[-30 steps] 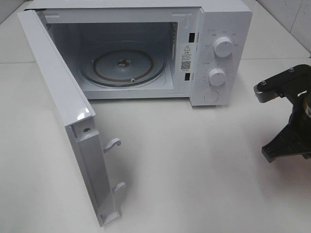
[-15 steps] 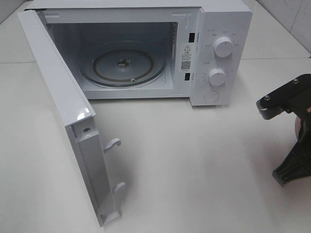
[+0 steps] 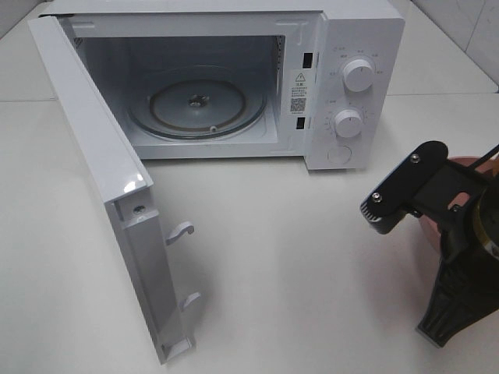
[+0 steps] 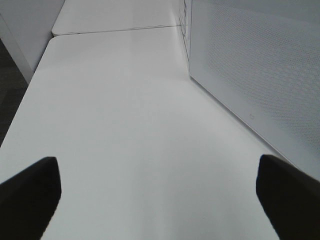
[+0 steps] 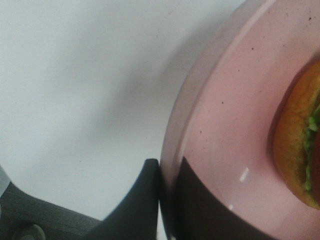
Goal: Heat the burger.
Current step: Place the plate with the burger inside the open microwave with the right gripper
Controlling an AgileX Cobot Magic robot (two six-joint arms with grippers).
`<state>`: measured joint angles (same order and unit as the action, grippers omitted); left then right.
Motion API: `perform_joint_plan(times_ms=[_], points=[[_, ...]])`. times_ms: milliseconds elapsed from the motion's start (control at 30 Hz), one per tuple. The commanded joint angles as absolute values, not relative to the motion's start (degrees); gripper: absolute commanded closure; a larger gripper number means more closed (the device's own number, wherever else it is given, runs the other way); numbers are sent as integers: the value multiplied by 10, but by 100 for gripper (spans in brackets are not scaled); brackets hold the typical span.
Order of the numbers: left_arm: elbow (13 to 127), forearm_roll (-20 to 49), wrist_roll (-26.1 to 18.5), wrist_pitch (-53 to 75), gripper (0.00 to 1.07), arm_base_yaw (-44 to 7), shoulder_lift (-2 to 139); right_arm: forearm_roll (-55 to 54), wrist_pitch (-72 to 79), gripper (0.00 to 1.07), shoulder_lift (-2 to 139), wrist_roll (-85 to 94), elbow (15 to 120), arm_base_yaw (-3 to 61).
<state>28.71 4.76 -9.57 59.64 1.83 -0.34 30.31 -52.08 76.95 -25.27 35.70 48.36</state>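
Observation:
The burger (image 5: pixel 297 150), golden bun with green filling, lies on a pink plate (image 5: pixel 225 125) at the edge of the right wrist view. My right gripper (image 5: pixel 167 175) is shut on the plate's rim, one finger outside and one inside. From the high camera the right arm (image 3: pixel 460 257) hangs over the table right of the microwave (image 3: pixel 351 47), with slivers of the pink plate (image 3: pixel 461 164) showing beneath it; the burger is hidden there. My left gripper (image 4: pixel 160 200) stands open over bare table, holding nothing.
The microwave's door (image 3: pixel 101 171) is swung wide out to the left, its latch hooks pointing right. The glass turntable (image 3: pixel 196 105) inside carries nothing. In the left wrist view the door's meshed face (image 4: pixel 260 65) stands close beside the gripper.
The right arm has swung in from the table's right edge toward the middle and farther from the microwave, carrying the plate. The left gripper and the door have not moved.

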Motion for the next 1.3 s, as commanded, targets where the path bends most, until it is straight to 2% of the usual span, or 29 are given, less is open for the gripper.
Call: perform_joint_plan(times_ms=[33, 500, 800, 967, 1300], points=[[285, 49, -94, 595, 7, 19, -7, 359, -541, 107, 765, -235, 356, 515], [285, 49, -94, 595, 7, 19, -7, 377, -540, 107, 765, -209, 356, 609], [285, 49, -94, 595, 7, 19, -7, 375, -538, 107, 765, -168, 356, 609], [285, 49, -94, 595, 7, 19, -7, 377, -505, 107, 765, -41, 356, 609], [285, 49, -94, 595, 7, 19, -7, 377, -426, 106, 765, 87, 356, 608]])
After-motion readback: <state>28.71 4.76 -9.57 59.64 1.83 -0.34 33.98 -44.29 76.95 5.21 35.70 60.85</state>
